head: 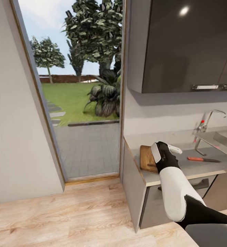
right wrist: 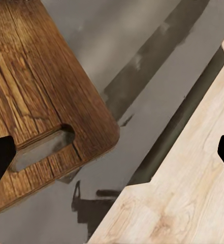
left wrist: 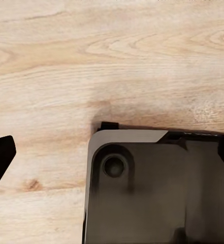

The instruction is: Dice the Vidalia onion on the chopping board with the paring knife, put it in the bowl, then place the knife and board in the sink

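Note:
The dark-brown chopping board (head: pixel 147 158) lies at the left end of the grey countertop (head: pixel 199 168). My right gripper (head: pixel 166 151) hovers over the board's right part. In the right wrist view the right gripper (right wrist: pixel 112 155) is open, fingertips wide apart. The chopping board (right wrist: pixel 40 86) and its handle slot lie below it, near the countertop (right wrist: pixel 142 51) front edge. The paring knife (head: pixel 203 159), with an orange-red handle, lies on the counter right of the board. The sink (head: pixel 223 140) sits at the far right under the chrome tap (head: pixel 209 120). The Vidalia onion and the bowl are out of view. My left gripper (left wrist: pixel 112 152) is open over the floor.
A tall glass door (head: pixel 82 103) to the garden stands left of the counter. Dark wall cabinets (head: pixel 189 44) hang above the counter. Light wooden floor (head: pixel 58 216) lies in front. The left wrist view looks down on the robot's dark base (left wrist: pixel 152 193).

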Available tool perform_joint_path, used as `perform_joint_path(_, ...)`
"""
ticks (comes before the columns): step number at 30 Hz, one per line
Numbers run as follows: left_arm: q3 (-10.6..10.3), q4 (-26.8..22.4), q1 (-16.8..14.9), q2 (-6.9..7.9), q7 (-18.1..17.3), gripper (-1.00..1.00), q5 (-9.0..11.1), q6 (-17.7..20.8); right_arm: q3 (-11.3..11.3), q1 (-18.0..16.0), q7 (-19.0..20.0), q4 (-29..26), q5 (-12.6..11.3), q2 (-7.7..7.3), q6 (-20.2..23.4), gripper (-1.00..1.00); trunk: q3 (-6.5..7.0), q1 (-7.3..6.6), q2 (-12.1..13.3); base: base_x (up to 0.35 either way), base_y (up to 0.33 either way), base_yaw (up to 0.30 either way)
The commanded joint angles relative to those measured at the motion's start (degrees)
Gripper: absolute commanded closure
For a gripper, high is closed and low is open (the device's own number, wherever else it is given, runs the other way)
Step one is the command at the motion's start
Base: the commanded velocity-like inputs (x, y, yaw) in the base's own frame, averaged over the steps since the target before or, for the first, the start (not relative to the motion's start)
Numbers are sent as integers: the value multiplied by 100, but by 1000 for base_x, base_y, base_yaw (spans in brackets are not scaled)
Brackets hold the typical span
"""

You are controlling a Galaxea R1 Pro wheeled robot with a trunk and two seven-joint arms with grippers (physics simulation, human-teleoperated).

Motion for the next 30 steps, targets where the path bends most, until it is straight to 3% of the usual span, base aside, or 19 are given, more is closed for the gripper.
perform_joint_path(1, 8, -2, -2, -2, 0, -100, 12, -12, -11, -7, -22, -9, -18, 4, 24, -100, -22, 5, -13, 169, 0, 0)
perform_joint_path(30, 7, 2, -2, -7, 0, -100, 3, -12, -11, -5, -18, -9, -18, 4, 24, -100, -288, 5, -13, 16, -30, 0)
